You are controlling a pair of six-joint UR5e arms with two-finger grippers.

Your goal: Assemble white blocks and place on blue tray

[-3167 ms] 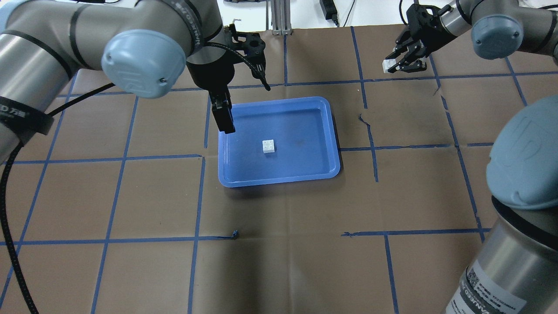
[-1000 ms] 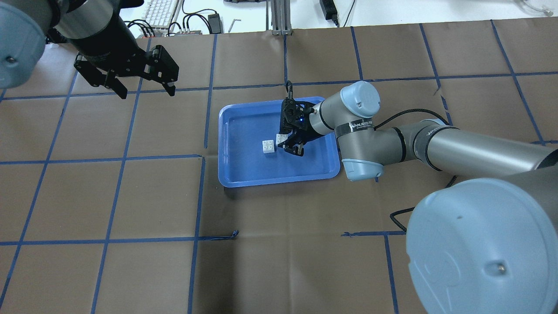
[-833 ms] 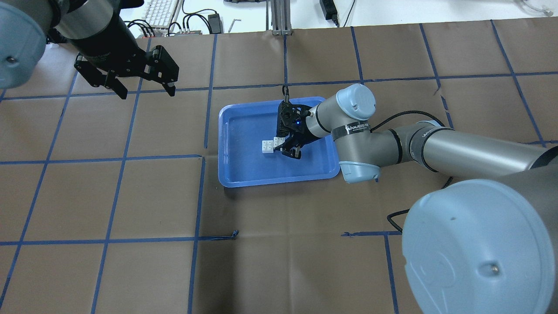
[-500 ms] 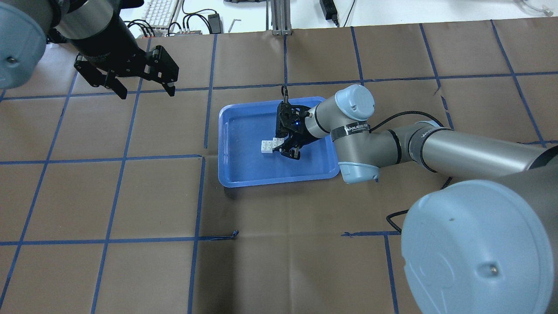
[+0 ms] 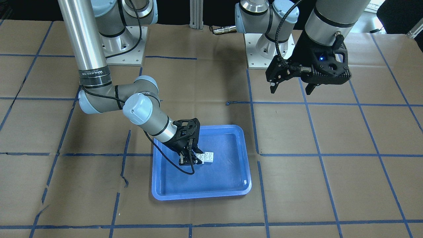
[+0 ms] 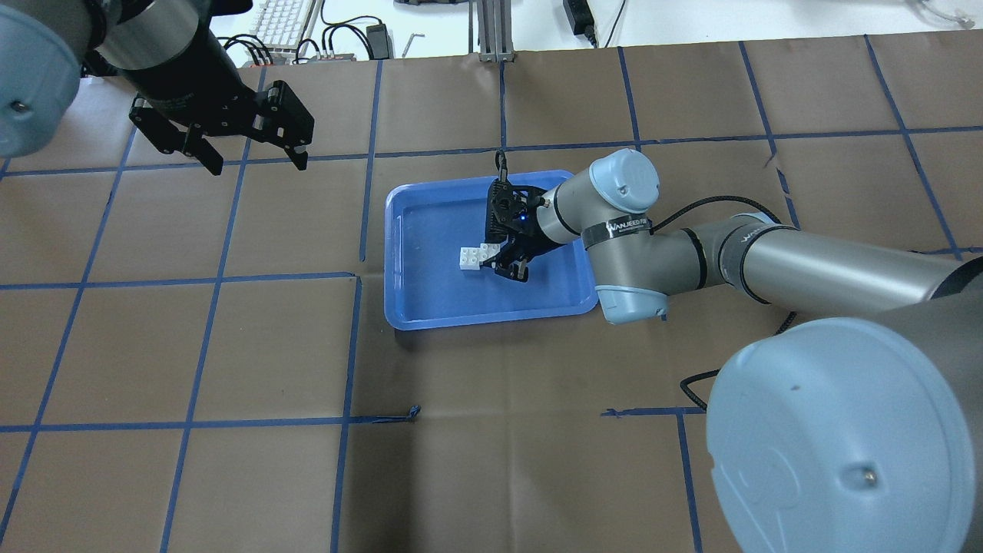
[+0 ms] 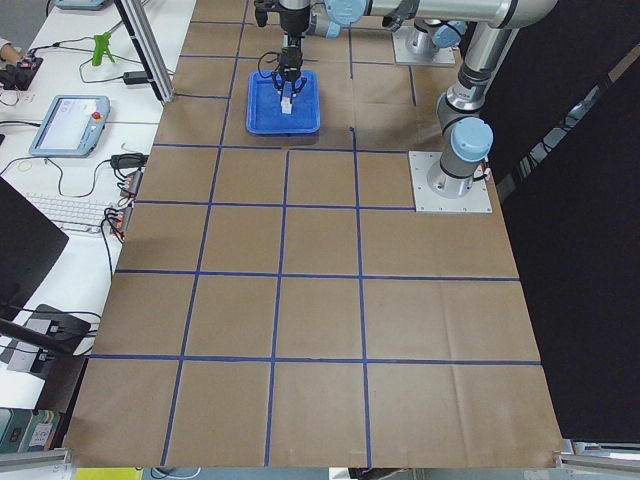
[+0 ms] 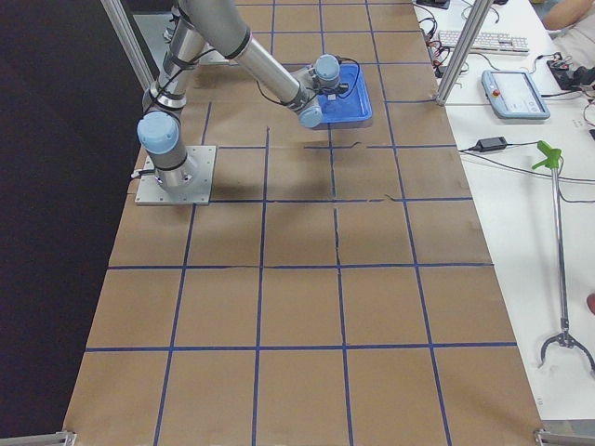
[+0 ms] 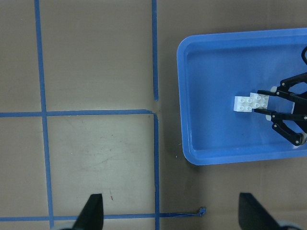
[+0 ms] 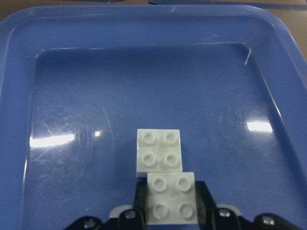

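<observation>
While my right gripper (image 6: 503, 259) reaches low into the blue tray (image 6: 491, 321) from its right side, its fingers are drawn in narrow on a white block (image 10: 171, 197). They pinch it by two opposite side walls, with the four studs facing up. The tray holds only one other thing, a second white block (image 10: 159, 150). It lies flat on the tray floor with its studs up, a little left of the tray's middle in the overhead view.

The white block I hold sits just to the right of that second one (image 6: 470, 259). From my right wrist camera, its far edge overlaps the near edge of the second block, shifted slightly to one side rather than squared over it. I cannot tell whether its underside touches the studs beneath.

My left gripper (image 6: 257, 157) hangs above the bare brown table (image 6: 230, 346) at the far left, well apart from the tray. Its fingers are spread wide with nothing between them. Its wrist camera looks down on the tray's left end (image 9: 216, 96) and both blocks.
</observation>
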